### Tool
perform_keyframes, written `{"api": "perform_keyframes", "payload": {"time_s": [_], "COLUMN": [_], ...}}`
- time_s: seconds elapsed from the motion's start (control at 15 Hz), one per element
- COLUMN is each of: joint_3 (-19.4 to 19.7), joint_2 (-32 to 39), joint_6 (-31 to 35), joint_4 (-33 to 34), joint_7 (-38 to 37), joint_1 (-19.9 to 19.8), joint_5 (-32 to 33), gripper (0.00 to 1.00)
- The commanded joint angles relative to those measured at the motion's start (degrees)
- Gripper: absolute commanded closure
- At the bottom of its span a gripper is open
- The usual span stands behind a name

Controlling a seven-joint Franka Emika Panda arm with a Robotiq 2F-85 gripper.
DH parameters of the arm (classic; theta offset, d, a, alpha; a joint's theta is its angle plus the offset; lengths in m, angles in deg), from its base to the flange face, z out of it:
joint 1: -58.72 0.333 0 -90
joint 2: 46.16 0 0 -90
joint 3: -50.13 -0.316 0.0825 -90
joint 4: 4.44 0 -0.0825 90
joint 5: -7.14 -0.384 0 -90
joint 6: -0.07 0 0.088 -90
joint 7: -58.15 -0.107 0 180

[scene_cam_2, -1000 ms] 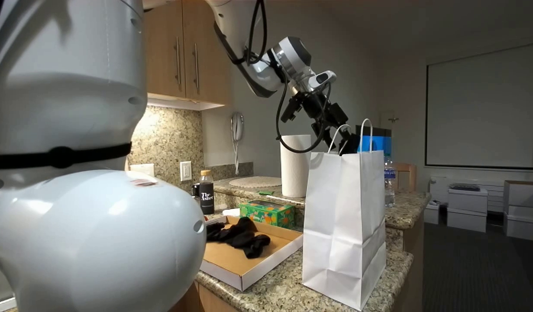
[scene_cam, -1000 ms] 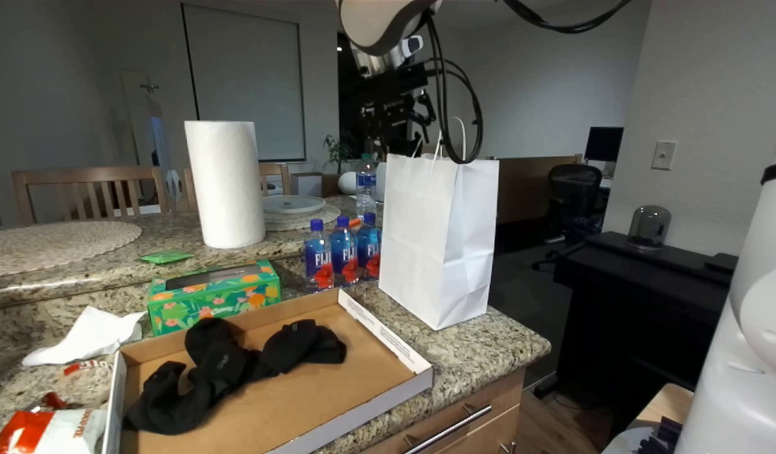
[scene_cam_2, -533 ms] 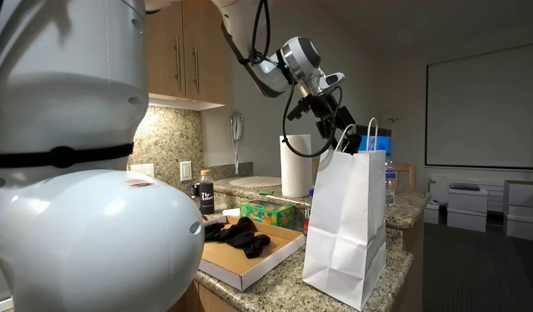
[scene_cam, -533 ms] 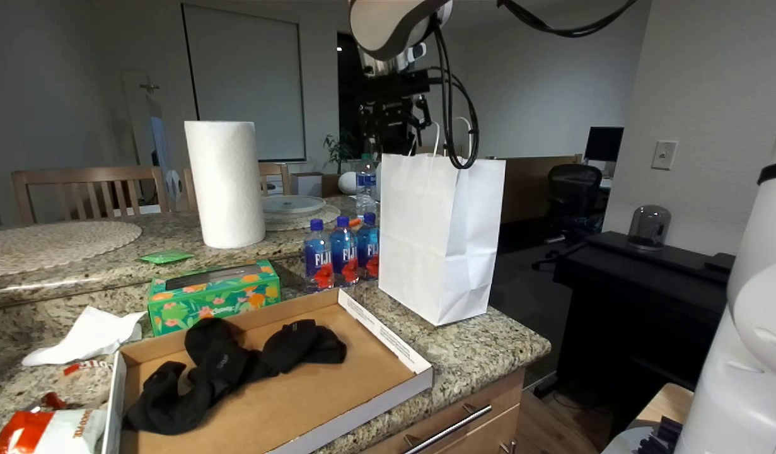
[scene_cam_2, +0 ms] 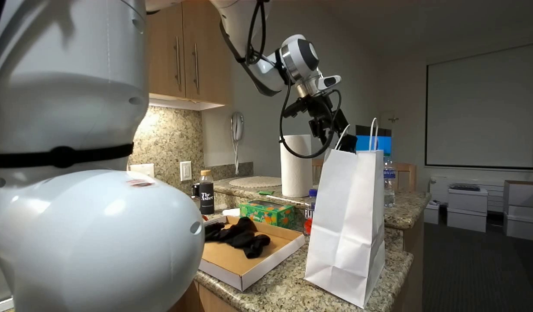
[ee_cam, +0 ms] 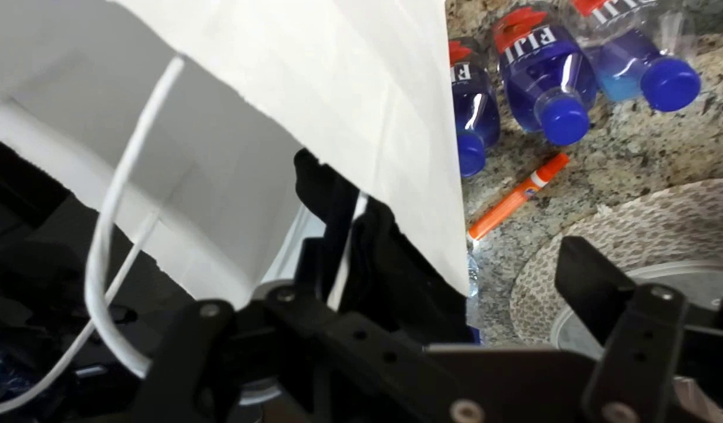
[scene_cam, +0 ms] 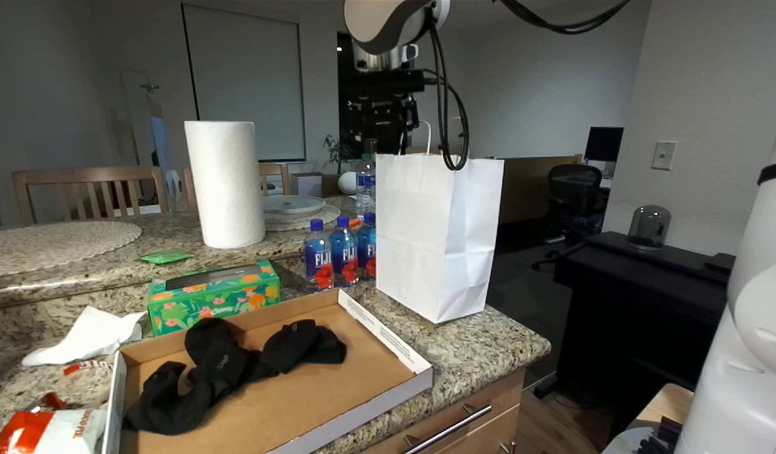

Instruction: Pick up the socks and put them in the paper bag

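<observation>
The white paper bag stands on the counter, also in an exterior view, leaning slightly. My gripper is open over the bag's rim, fingers wide apart; it shows dark in both exterior views. In the wrist view a black sock hangs over the bag's rim between the fingers, close to the left finger. A white bag handle passes across it beside that finger. More black socks lie bunched in the cardboard tray, also in an exterior view.
Fiji bottles stand beside the bag. A tissue box is behind the tray. A paper towel roll stands on the raised ledge. An orange marker and a round placemat show in the wrist view.
The gripper first moved farther over the bag, then back slightly toward the bottles. The bag's top has shifted and tilted a little that way. The socks in the tray have not moved.
</observation>
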Motion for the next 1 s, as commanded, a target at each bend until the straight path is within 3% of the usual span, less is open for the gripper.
{"api": "perform_keyframes", "payload": {"time_s": [0.0, 0.4, 0.93], "joint_3": [-0.6, -1.6, -2.9], "joint_2": [-1.9, -3.8, -4.8], "joint_6": [-0.6, -1.1, -2.9], "joint_4": [-1.3, -1.8, -1.4], "joint_7": [5.9, 9.8, 8.7], "joint_1": [-0.2, 0.1, 0.0], "joint_5": [-4.6, -7.2, -5.6], "gripper": [0.00, 0.00, 0.00]}}
